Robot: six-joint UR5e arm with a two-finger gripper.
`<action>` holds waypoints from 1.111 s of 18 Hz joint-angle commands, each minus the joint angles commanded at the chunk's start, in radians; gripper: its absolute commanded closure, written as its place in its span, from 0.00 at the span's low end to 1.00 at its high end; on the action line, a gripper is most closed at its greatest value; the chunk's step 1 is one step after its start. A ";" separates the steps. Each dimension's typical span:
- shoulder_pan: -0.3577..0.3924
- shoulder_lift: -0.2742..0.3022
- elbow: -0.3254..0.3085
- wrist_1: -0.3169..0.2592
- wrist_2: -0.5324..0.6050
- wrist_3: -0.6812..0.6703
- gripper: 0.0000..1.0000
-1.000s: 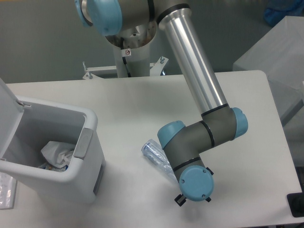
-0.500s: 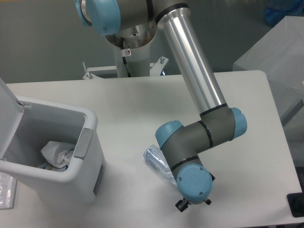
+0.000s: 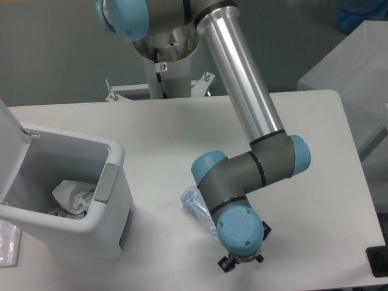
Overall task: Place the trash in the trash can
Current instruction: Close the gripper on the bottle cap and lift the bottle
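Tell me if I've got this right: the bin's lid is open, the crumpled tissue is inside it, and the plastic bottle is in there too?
Not quite. The camera view shows the trash can open with the tissue inside, but the plastic bottle lies on the table, partly hidden under the arm.

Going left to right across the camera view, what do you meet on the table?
Trash can with its lid open and the tissue inside, then the crushed bottle, then the robot's wrist; the end effector itself is mostly hidden.

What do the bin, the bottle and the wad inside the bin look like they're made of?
Trash can: smooth, matte white plastic, judging by its moulded walls.
Bottle: thin clear plastic, see-through and crumpled.
Wad: soft white tissue or paper, judging by its creases.
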 joint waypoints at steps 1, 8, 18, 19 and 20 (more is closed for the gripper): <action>0.000 0.017 0.000 0.005 -0.017 0.014 0.75; 0.008 0.150 -0.005 0.051 -0.167 0.054 0.75; 0.024 0.327 -0.005 0.204 -0.464 0.063 0.74; 0.032 0.342 -0.002 0.210 -0.500 0.063 0.74; 0.037 0.353 -0.002 0.228 -0.532 0.061 0.74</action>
